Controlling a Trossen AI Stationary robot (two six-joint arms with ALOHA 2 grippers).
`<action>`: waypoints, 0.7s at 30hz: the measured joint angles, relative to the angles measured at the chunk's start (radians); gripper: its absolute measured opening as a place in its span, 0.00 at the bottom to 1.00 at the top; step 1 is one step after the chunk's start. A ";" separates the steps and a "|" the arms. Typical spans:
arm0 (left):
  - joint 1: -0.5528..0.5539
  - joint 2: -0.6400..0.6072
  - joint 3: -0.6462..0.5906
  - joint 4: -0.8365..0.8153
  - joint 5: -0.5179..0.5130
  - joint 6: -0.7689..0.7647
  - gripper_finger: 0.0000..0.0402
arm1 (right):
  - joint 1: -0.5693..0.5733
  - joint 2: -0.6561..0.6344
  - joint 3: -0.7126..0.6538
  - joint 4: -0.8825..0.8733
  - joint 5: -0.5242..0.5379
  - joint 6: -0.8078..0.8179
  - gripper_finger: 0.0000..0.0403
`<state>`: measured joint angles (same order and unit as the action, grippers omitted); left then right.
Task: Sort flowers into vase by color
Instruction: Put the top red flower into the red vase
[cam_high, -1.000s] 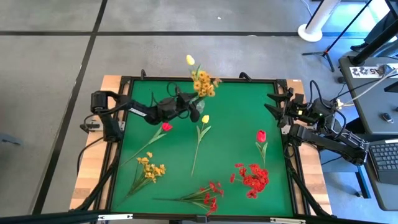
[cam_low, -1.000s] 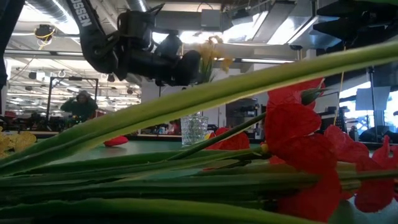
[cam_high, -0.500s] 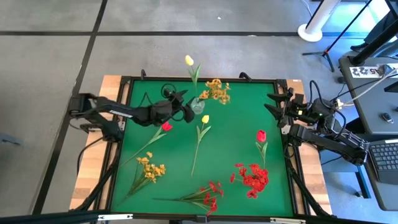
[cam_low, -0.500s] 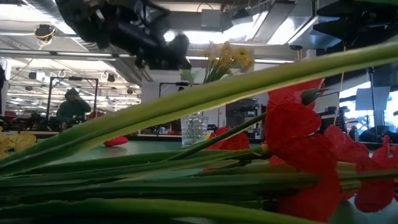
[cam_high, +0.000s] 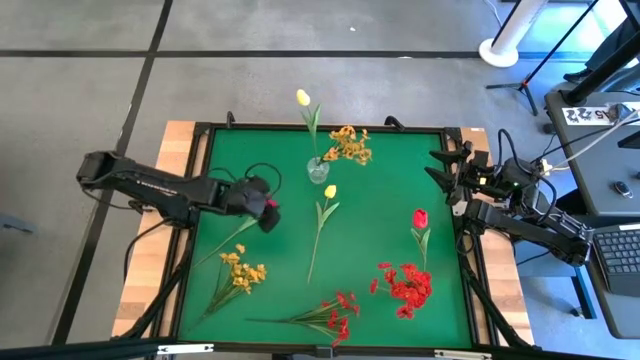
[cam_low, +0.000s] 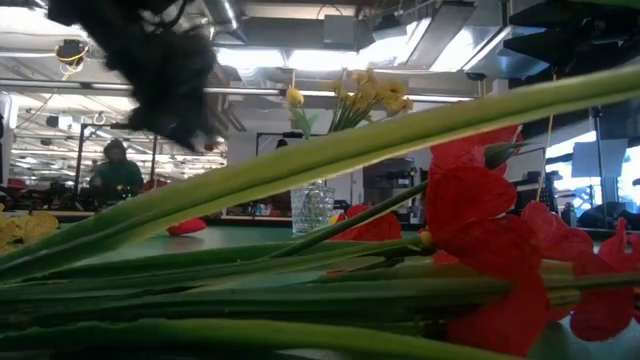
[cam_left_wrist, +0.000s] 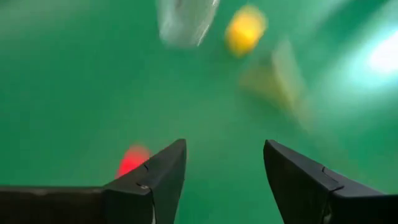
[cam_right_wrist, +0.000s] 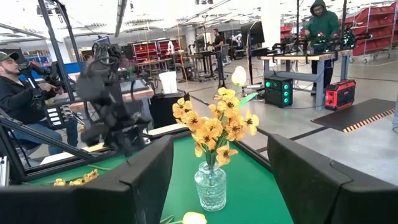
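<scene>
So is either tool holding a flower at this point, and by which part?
Nothing is held. The left tool is open over the green mat, near the red tulip; the right tool is open and empty at the table's right edge.

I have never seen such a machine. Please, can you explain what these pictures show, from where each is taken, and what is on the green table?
Two robot arms work at a green table. One camera looks down from above, one sits at table height, and one rides on each wrist. A glass vase holds a yellow tulip and a yellow spray. Red and yellow flowers lie loose on the table, such as a red tulip. The left end effector is open and holds nothing. The right end effector waits at the table's right edge, open and empty.
</scene>
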<state>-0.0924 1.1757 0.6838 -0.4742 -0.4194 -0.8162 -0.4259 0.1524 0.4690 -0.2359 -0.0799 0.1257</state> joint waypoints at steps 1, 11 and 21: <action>-0.010 0.002 0.000 -0.091 0.003 -0.043 0.51 | 0.000 0.000 0.000 0.000 0.000 0.000 0.64; -0.032 0.043 0.000 -0.407 0.267 -0.282 0.50 | 0.000 0.000 0.000 0.001 -0.003 0.001 0.64; -0.088 0.044 -0.001 -0.506 0.370 -0.296 0.50 | 0.000 0.000 0.000 0.000 -0.008 0.000 0.64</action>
<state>-0.1801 1.2197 0.6828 -0.9798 -0.0493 -1.1118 -0.4257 0.1522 0.4690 -0.2356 -0.0879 0.1261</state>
